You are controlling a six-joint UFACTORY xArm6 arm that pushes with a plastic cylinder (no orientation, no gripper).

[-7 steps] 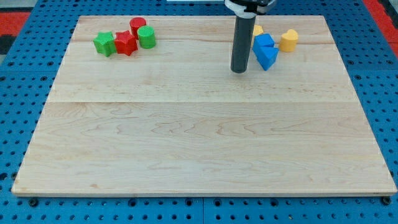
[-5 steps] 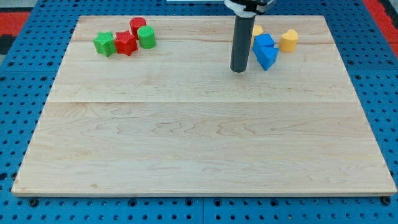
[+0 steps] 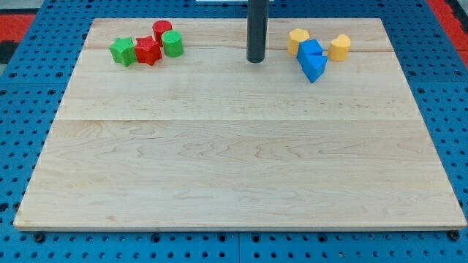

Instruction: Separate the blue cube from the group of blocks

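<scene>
You see the wooden worktop (image 3: 234, 161) first. My tip (image 3: 255, 60) stands left of the blue cube (image 3: 310, 50), apart from it. That cube touches a blue wedge-like block (image 3: 315, 67), near the view's top right. No jaws exist here.

The rod (image 3: 256, 29) is cut off by the view's top.
</scene>
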